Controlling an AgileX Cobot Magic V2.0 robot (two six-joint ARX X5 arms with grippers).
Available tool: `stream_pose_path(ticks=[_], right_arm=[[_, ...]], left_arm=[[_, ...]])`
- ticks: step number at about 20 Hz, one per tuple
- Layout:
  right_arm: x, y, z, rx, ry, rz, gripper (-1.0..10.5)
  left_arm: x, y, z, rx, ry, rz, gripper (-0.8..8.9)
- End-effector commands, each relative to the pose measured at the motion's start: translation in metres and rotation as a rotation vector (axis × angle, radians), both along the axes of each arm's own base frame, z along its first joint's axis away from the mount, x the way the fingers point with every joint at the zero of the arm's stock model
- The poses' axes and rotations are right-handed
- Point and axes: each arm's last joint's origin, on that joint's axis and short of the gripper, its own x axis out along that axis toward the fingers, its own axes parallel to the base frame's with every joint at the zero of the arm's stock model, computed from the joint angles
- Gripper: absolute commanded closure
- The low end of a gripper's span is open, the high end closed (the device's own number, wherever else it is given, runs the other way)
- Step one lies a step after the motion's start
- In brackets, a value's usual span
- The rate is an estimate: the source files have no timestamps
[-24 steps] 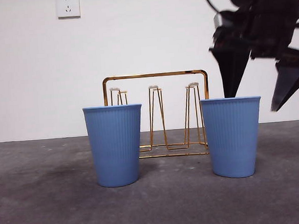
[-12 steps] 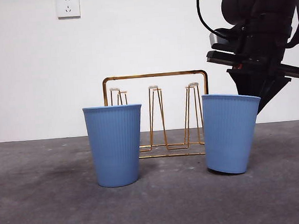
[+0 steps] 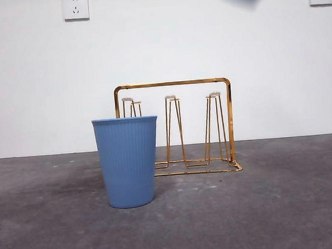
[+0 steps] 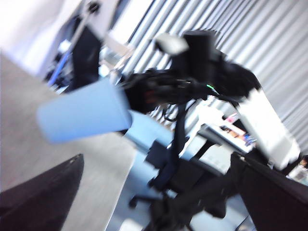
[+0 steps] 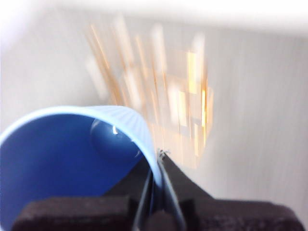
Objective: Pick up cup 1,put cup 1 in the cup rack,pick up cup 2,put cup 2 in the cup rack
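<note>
Cup 1 (image 5: 72, 159): rim pinched between right gripper (image 5: 156, 166) fingers, lifted high above cup rack (image 3: 175, 129).
Left gripper (image 4: 159, 192): fingers spread, idle.
Cup 2 (image 3: 127, 161): upright on table (image 3: 263, 209).

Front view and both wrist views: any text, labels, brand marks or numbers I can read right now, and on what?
None can be read.
Standing cup: plain ribbed blue, no print.
Lifted cup, pinched at its rim by the right gripper: no mark visible.
Rack: bare gold wire.
Wall sockets: a tiny mark at the top, too small to read.
Left wrist view: motion-blurred; nothing legible.
</note>
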Motion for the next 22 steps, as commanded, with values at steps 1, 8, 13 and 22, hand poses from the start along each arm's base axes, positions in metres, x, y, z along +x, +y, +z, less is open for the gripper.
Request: stream_pose_path(ticks=[1,8,13,22], right_arm=[[-0.051,-0.018,0.041,0.133,-0.255,-0.004,9.6],[-0.124,-0.044,0.089,0.270,-0.637,0.021,9.6],[-0.120,-0.041,0.091,0.277,-0.639,0.076,9.6],[-0.093,-0.029,0.090,0.266,-0.583,0.136,9.6]], left_arm=[[0.003,-0.022,0.009,-0.103,0.013,-0.038,1.57],[0.010,-0.094,0.017,-0.518,-0.003,-0.126,1.57],[0.012,-0.120,0.010,-0.661,0.033,-0.134,1.57],[0.017,-0.145,0.013,-0.709,0.058,-0.096,1.57]])
